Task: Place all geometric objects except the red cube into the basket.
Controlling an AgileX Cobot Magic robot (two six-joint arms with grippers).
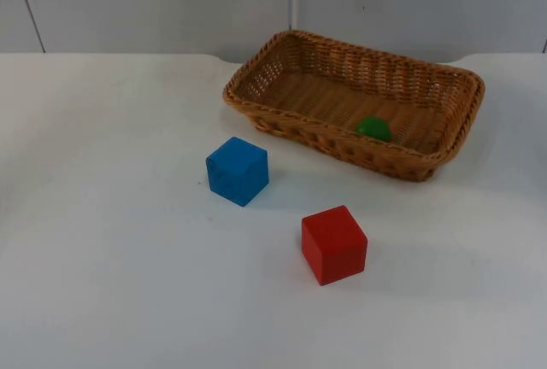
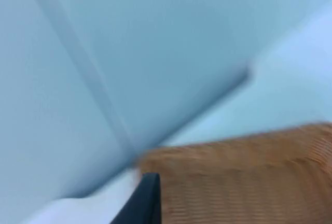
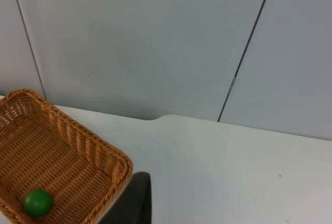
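Wicker, woven and rectangular, the basket (image 1: 256,63) sits toward the far edge of the white tabletop (image 1: 102,258), right of the middle, with a small green ball (image 1: 373,128) already lying inside near its front wall. Two cubes remain outside: the blue cube (image 1: 237,170) rests just in front of the basket's front-left corner, close to but clear of the rim, and the red cube (image 1: 333,243) stands nearer the front edge, to the blue one's right and apart from it. By my reading only the blue cube is left to move. Both grippers are up away from the cubes; the left gripper (image 2: 142,203) looks across the basket's wicker side toward the partition wall (image 1: 154,2), and the right gripper (image 3: 136,200) looks over the basket's corner and the green ball. Whether either pair of jaws is open I cannot tell. The blue cube lies on the left side, so the left arm seems the nearer.
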